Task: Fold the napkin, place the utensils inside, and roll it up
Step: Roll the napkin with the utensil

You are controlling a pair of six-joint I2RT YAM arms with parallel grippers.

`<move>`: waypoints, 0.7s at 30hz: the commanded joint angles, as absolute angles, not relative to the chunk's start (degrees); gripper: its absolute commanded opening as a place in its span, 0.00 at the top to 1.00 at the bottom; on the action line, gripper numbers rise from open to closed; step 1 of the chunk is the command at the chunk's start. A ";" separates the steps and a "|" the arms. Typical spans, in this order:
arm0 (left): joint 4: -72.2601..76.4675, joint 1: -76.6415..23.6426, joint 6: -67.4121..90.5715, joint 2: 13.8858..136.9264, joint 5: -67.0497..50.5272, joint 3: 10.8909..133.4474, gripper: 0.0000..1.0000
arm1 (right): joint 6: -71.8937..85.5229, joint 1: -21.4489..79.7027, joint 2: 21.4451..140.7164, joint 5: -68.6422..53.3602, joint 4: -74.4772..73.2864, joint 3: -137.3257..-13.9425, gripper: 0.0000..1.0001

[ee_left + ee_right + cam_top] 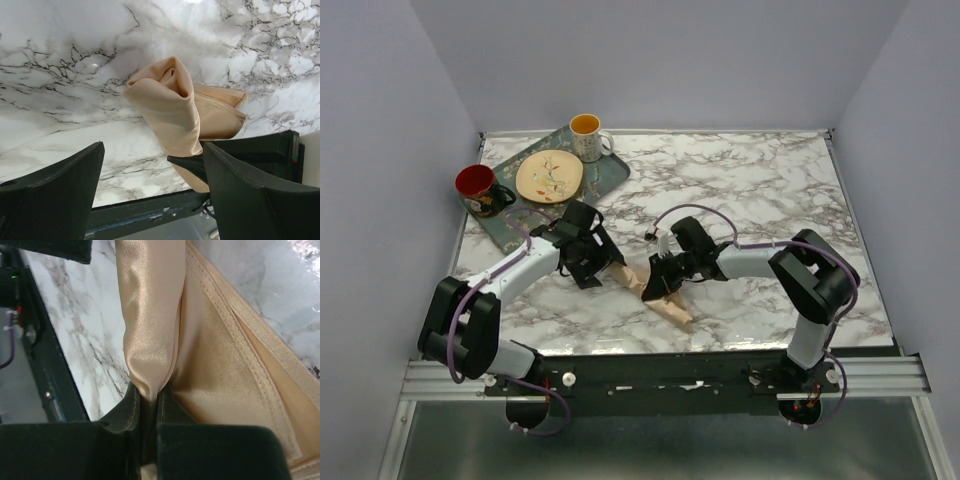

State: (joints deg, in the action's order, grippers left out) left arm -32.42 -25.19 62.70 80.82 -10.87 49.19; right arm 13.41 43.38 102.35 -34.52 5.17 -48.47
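Observation:
The peach napkin [675, 310] lies rolled into a thick bundle near the table's front edge, its spiral end [172, 80] facing the left wrist camera. My right gripper [658, 283] is shut on a fold of the cloth [150, 340], with the fabric pinched between its pads [131, 407]. My left gripper [603, 272] stands wide open just left of the roll. Its fingers [65, 185] have nothing between them, and the roll's end sits beyond them. The utensils are hidden from every view.
A dark tray [620, 168] at the back left carries a floral plate [550, 176] and a white mug with an orange inside [586, 136]. A red mug [478, 188] stands at the tray's left end. The table's front rail [150, 212] is close in front of the roll.

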 commanded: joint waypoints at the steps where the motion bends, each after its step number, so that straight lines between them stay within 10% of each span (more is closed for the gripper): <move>1: -30.16 -25.05 62.31 79.27 -11.24 48.08 0.12 | 9.75 39.47 109.77 -48.85 3.52 -48.60 0.99; 21: -17.32 -27.69 69.79 90.96 -15.64 42.36 0.29 | 7.65 37.88 116.02 -50.80 -3.16 -54.49 0.94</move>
